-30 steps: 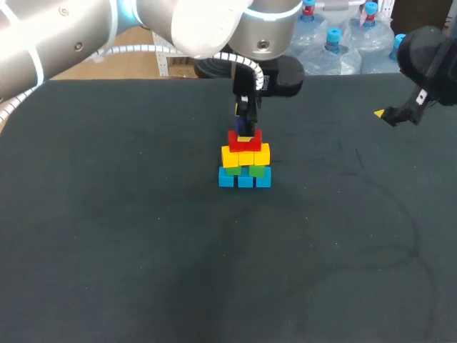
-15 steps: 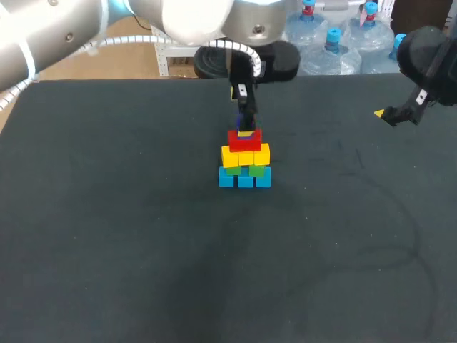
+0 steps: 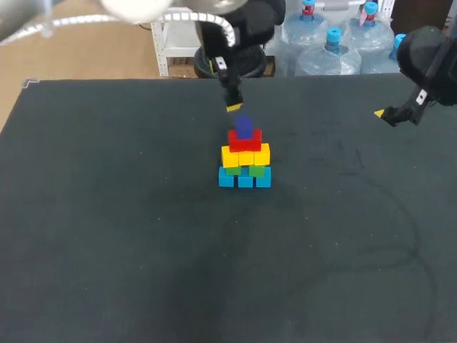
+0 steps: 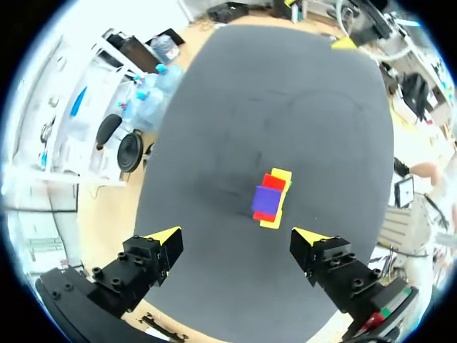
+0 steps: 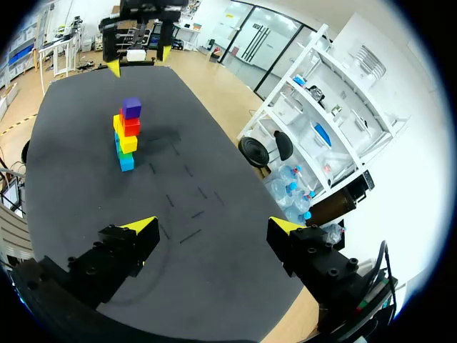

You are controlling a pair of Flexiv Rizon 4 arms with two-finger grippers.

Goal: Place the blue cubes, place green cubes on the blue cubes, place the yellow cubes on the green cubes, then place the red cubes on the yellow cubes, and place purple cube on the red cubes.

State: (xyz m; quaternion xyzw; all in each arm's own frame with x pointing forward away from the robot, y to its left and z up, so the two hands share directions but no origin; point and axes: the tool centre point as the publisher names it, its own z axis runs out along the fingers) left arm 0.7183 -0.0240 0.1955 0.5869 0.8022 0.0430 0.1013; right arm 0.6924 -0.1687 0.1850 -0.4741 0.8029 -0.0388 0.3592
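- Desk (image 3: pixel 143 250): dark top, carries one stack of cubes and nothing else of the task.
- Left arm (image 3: pixel 143 7): comes in over the far edge from the left, its wrist hanging above the far middle of the desk.
- Right arm (image 3: pixel 428 50): over the far right corner, well apart from the stack.
- Left tool (image 3: pixel 233 107): raised above the stack and a little toward the far edge, clear of the top cube. Fingers spread wide, nothing between them. From its own wrist camera the stack lies ahead, off-centre, nearer the right-hand yellow tip.
- Right tool (image 5: pixel 213 224): fingers spread wide and empty. The stack sits far ahead of it across the desk.
- Stack (image 3: pixel 245 157): stands about midway between the left and right edges, nearer the far edge than the near one. Five layers, narrowing upward.
- Blue cubes (image 3: pixel 245 179): bottom layer on the desk, three showing across the front.
- Green cubes (image 3: pixel 255 170): on the blue, partly hidden under the layer above.
- Yellow cubes (image 3: pixel 245 155): on the green, about as wide as the blue row.
- Red cubes (image 3: pixel 245 139): on the yellow, narrower; count not clear.
- Purple cube (image 3: pixel 244 127): single, upright on top of the red, touched by neither tool.
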